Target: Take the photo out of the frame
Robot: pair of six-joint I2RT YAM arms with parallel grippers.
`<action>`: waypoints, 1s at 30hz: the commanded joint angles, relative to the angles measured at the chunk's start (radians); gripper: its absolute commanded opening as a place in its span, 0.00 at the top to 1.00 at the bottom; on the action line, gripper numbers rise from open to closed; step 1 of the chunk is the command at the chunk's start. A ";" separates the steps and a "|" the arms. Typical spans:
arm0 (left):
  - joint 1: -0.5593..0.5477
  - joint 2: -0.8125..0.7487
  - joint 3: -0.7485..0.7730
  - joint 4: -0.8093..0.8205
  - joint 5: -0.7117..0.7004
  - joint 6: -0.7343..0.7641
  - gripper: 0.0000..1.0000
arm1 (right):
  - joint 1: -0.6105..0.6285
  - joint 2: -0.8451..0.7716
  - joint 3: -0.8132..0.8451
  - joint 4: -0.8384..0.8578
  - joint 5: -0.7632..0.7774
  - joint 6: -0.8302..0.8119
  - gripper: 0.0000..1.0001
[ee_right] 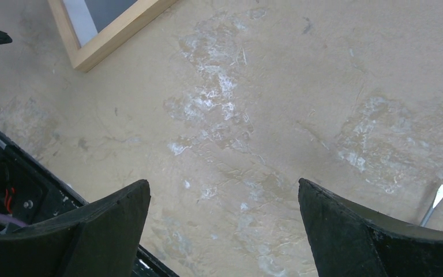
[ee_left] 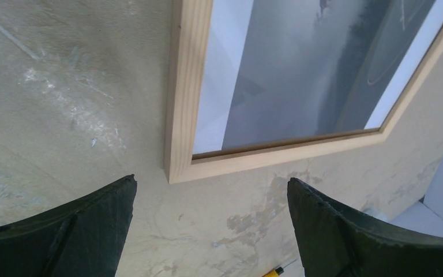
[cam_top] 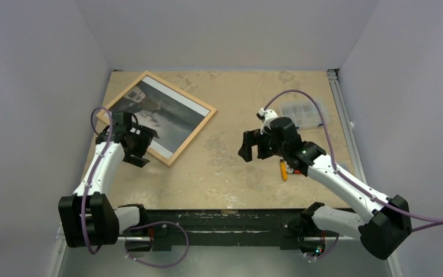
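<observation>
The light-wood frame (cam_top: 195,134) lies flat at the back left of the table, turned diagonally, with the grey photo (cam_top: 167,118) inside it, white bands at two ends. In the left wrist view the frame's corner (ee_left: 180,164) and the photo (ee_left: 300,75) lie just ahead of the fingertips. My left gripper (cam_top: 140,151) is open and empty, hovering over the frame's near-left rail. My right gripper (cam_top: 254,147) is open and empty over bare table at centre right. The frame's corner (ee_right: 101,49) shows at the top left of the right wrist view.
A yellow-handled screwdriver (cam_top: 284,171) lies under the right arm; its tip (ee_right: 435,202) shows in the right wrist view. A clear plastic parts box (cam_top: 303,114) sits at the back right. Grey walls close in three sides. A black rail (cam_top: 225,222) runs along the near edge.
</observation>
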 commanded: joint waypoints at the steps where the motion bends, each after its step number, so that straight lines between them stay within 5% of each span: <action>1: 0.007 0.071 0.047 -0.041 -0.077 -0.079 0.03 | 0.003 -0.048 -0.035 -0.021 0.056 -0.028 0.01; 8: 0.005 0.208 0.032 0.017 -0.015 -0.110 0.15 | 0.003 -0.089 -0.072 -0.044 0.065 -0.030 0.01; 14: 0.005 0.244 -0.025 0.115 0.006 -0.143 0.35 | 0.003 -0.162 -0.112 -0.057 0.077 -0.037 0.01; 30: -0.004 0.323 -0.021 0.118 -0.029 -0.126 0.56 | 0.003 -0.165 -0.152 -0.033 0.082 -0.028 0.01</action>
